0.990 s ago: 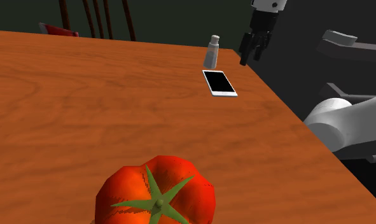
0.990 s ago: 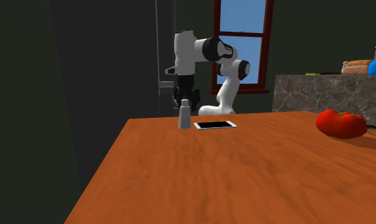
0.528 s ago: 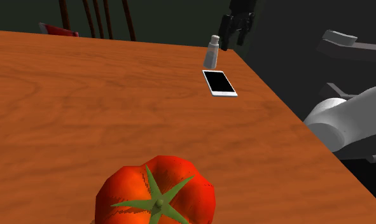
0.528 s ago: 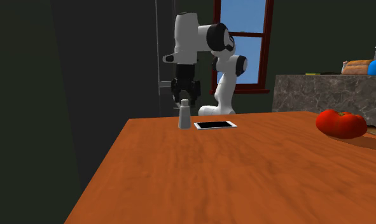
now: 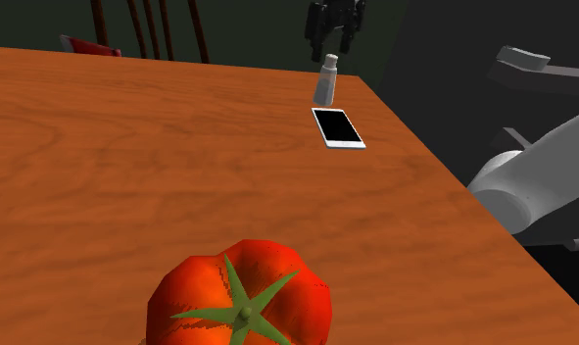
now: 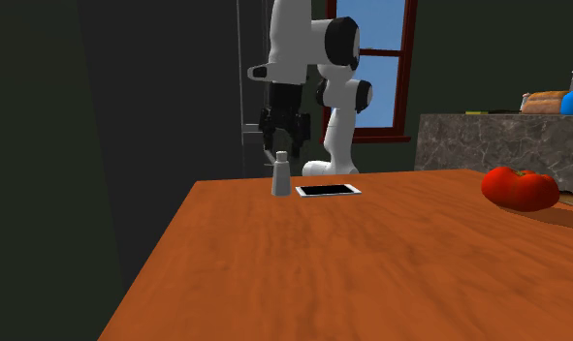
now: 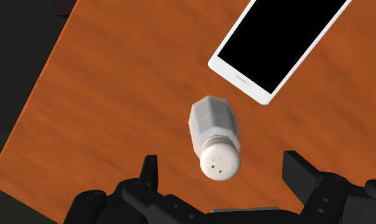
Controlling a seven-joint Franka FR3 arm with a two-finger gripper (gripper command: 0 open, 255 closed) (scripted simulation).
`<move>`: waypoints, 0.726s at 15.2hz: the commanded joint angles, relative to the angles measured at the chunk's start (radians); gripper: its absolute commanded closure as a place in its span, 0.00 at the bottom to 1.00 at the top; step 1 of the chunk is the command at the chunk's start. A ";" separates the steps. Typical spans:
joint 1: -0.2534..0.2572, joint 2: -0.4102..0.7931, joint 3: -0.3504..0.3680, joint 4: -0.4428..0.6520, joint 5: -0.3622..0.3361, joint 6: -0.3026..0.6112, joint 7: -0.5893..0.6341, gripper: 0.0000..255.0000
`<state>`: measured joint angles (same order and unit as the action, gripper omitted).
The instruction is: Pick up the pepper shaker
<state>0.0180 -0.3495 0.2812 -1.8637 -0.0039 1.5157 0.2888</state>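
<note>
The pepper shaker [image 7: 215, 137] was seen under the wide-spread, empty gripper [image 7: 222, 172]. Its cap holes [image 7: 219, 164] were shown by the wrist view, a probable gap elsewhere.

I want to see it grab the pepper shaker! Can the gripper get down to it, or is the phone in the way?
Probably yes. The open gripper hangs right above the upright pepper shaker, with nothing between them. The phone lies flat beside it, out of the way.
</note>
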 commanded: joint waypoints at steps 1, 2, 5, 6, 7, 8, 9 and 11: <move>0.001 -0.005 0.001 -0.032 0.001 0.027 0.002 0.00; 0.002 -0.009 0.001 -0.049 0.002 0.040 0.002 0.00; 0.003 -0.017 0.002 -0.091 0.004 0.075 0.003 0.00; 0.003 -0.017 0.002 -0.091 0.004 0.075 0.003 0.00; 0.003 -0.020 0.000 -0.094 0.005 0.075 0.002 1.00; 0.003 -0.019 0.001 -0.093 0.005 0.075 0.003 1.00; 0.003 -0.019 0.001 -0.092 0.005 0.074 0.003 1.00; 0.003 -0.019 0.001 -0.092 0.005 0.074 0.003 1.00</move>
<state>0.0215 -0.3692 0.2824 -1.9551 0.0007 1.5899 0.2920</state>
